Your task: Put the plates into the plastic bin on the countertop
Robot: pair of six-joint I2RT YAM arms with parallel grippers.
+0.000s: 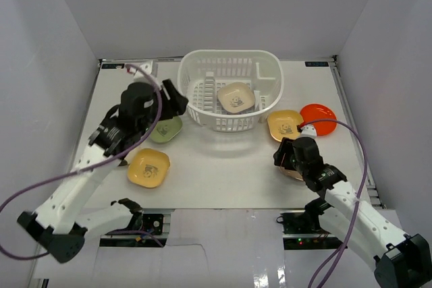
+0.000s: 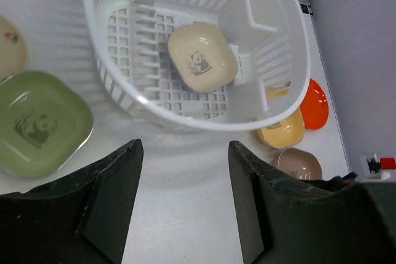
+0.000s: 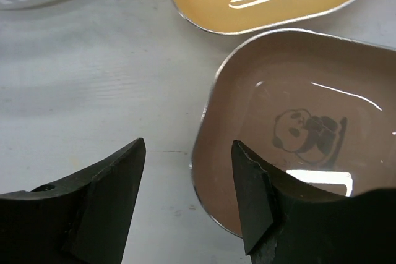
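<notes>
Plates lie hollow side up across the matte white countertop [image 1: 223,166], all shallow glossy plastic, most with rounded-square outlines. At the near left sits a yellow plate [image 1: 148,166] with a dark centre picture. Just beyond it is a green plate [image 2: 40,122] bearing a panda, and a cream-coloured rim [image 2: 9,47] shows at its far side. The left gripper [image 2: 184,146] hangs above the bare table between the green plate and the bin, its fingers spread wide with nothing between them. The plastic bin [image 1: 229,65] stands at the far centre, a white basket with slotted walls and a grid floor, its long axis running left to right. A cream plate [image 1: 235,97] rests inside it, right of the middle. Just right of the bin lies a second yellow plate [image 1: 284,125]. Nearer than that is a tan plate [image 3: 297,134] with a panda. The right gripper [image 3: 187,143] is open over its left rim, one finger above the dish and one above the table; contact cannot be told. Farthest right lies a round red-orange plate [image 1: 317,118].
</notes>
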